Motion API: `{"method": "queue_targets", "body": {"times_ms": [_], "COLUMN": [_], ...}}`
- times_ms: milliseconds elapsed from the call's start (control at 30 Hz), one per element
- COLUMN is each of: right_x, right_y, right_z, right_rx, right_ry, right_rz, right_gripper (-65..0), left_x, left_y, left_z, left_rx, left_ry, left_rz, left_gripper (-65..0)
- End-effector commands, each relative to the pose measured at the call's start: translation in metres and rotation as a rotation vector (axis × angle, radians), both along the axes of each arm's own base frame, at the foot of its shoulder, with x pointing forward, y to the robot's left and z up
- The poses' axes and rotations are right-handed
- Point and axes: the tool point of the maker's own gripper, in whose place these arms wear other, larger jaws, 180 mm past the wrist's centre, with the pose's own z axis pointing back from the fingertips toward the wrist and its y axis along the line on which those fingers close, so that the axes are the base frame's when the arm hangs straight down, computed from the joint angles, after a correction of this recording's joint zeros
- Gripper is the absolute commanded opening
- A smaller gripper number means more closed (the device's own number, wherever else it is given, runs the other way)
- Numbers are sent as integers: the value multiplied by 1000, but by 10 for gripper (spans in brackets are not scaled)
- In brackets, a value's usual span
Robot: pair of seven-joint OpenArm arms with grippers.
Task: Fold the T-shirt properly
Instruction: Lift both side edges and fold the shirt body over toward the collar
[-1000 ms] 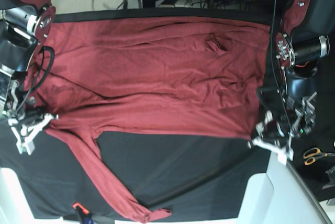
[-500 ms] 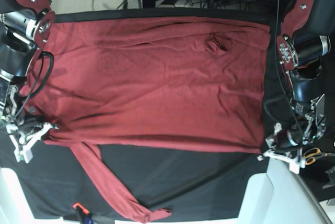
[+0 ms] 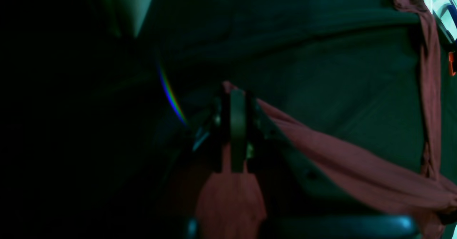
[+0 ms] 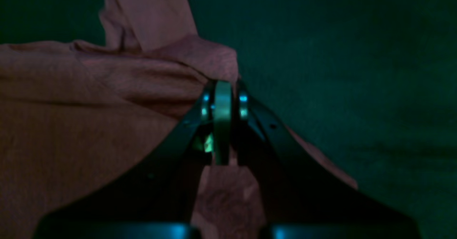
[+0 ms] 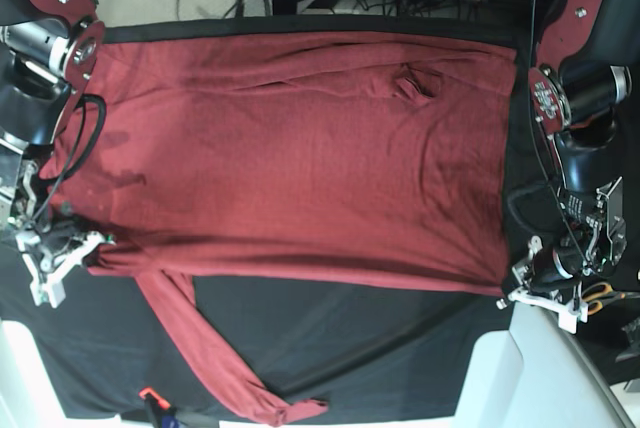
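Pinching the near edge from both ends, the two claws are closed down tight on the large brick-red long-sleeved T-shirt (image 5: 300,158) of thin soft knit. The right gripper (image 4: 222,89) has a bunched fold of cloth clamped between its jaws at the shoulder end; the left gripper (image 3: 236,96) holds the hem corner at the opposite end, with fabric trailing away from its shut jaws in a taut band.

Nearest the camera in the base view, one long sleeve (image 5: 215,358) droops loose across the black table cloth (image 5: 380,338), its cuff crumpled close to the table's near edge. Beyond it the body of the shirt lies spread flat and fairly smooth, reaching the far edge, with a small pucker (image 5: 412,83) near the far corner.

Such cloth is likely light, limp and stretchy: it will sag between the grips and drag its sleeve, so corners and seams look like the soundest holds.
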Motion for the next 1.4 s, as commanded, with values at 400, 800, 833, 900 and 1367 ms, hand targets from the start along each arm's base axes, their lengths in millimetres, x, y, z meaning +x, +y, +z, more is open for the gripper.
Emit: {"method": "queue_targets", "body": {"times_ms": [400,800,833,900,1367], "right_x": [31,29,28,28,21], "right_y": [16,15,14,13,-12], "right_z": [30,28,28,27,22], "right_rx": [-48,-48,-50,-51,-102], "right_ry": [-117,-115,-113,-111,-86], "right_rz": [84,81,80,78,-4], "right_gripper": [-644,-644,-644,-644,-644], "left_x": [5,2,2,2,-13], "left_y": [12,9,9,9,10], "left_z": [41,37,37,37,32], "left_rx": [77,83,83,83,104], "left_ry": [-81,-71,-71,-71,-48], "left_rz": [-32,-43,-43,-43,-58], "left_gripper": [-650,-650,-650,-650,-650]}}
